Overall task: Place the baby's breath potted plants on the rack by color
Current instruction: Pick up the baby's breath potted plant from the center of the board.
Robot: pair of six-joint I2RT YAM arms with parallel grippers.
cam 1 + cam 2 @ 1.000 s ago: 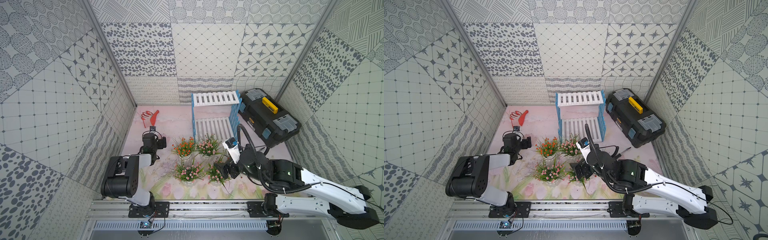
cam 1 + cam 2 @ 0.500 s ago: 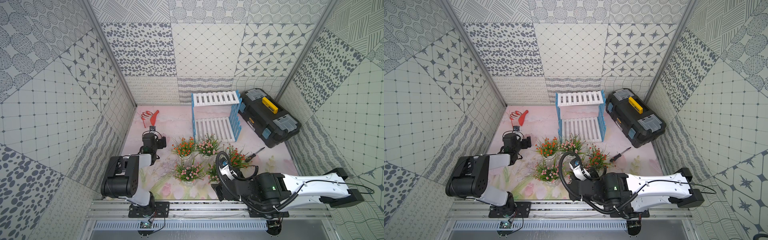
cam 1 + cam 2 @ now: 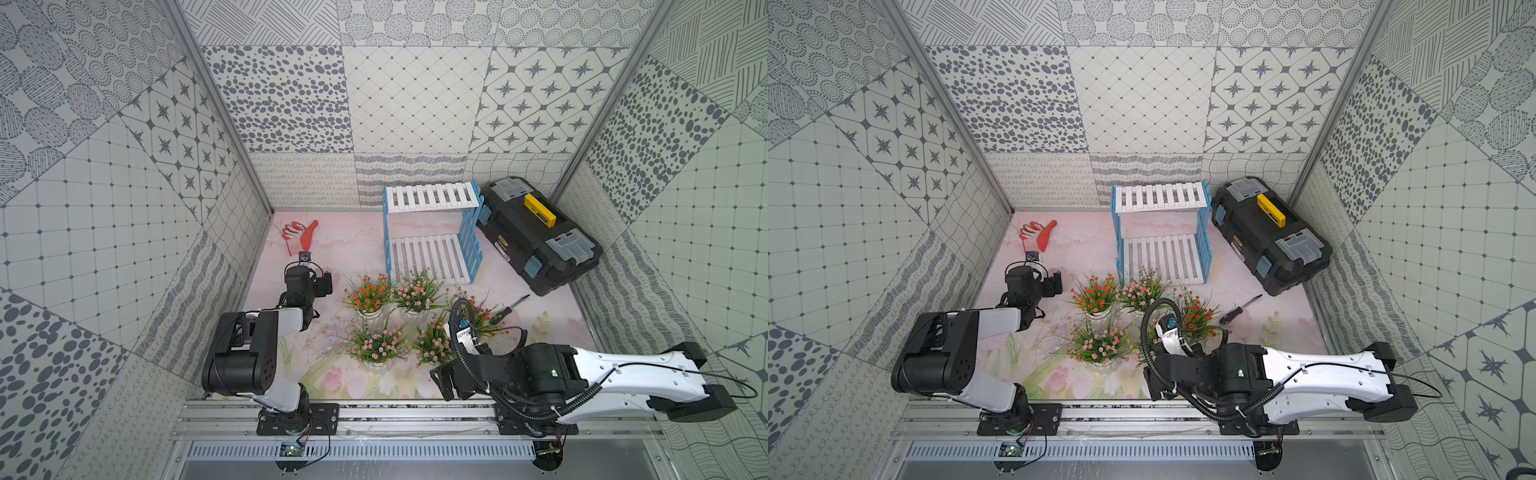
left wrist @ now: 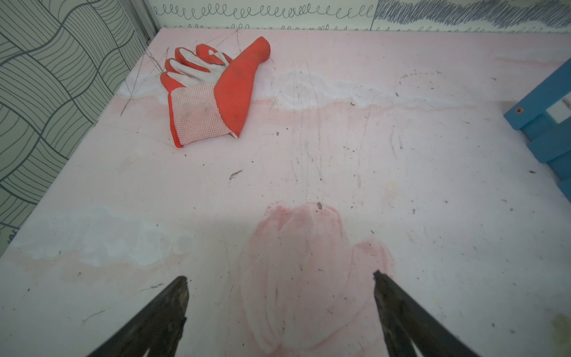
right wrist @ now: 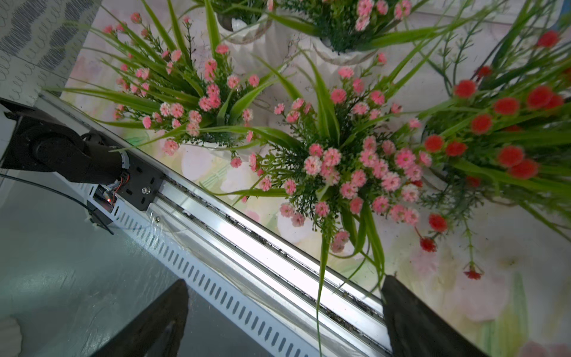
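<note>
No text, brand or number can be read in any view. A small yellow label is seen on the front of the black toolbox (image 3: 540, 237), but its print is too small to be made out.

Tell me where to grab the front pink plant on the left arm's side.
Grip the white ribbed pot, not the foliage of the pink plant: leaves and flowers splay wide above it and would likely give. Come in low from the front rail side, where the pot wall shows; the orange-red plant stands close behind.
</note>
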